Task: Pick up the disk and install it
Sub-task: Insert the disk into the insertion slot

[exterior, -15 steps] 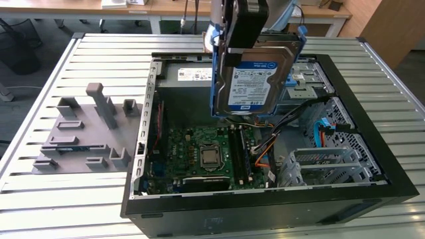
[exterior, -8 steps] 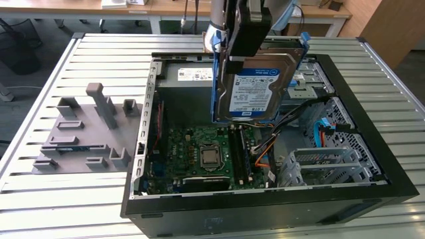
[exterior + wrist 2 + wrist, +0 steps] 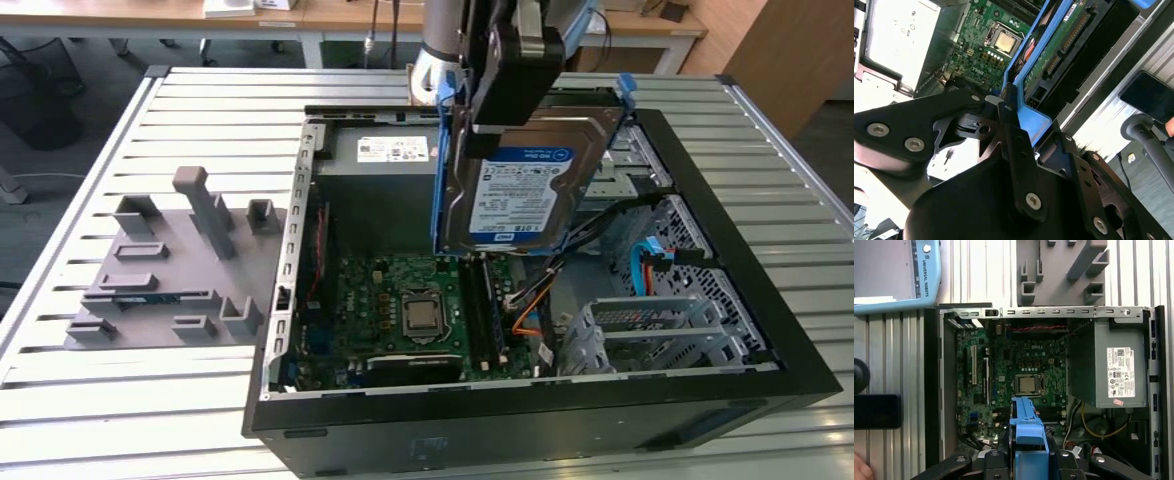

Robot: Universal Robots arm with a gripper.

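Here, your gripper (image 3: 1029,460) held the disk (image 3: 514,185) clamped by its blue rail above the open computer case (image 3: 534,425); a tilted descent could have snagged the cables (image 3: 531,300).

Robotics lab: slatted metal workbench (image 3: 120,420), opened computer case (image 3: 534,425), grey fixture block (image 3: 160,290), desks (image 3: 120,14) behind.

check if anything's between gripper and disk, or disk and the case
Nothing visible: the gripper is shut on the disk by its blue carrier, holding it above the open computer case, with no object between them.
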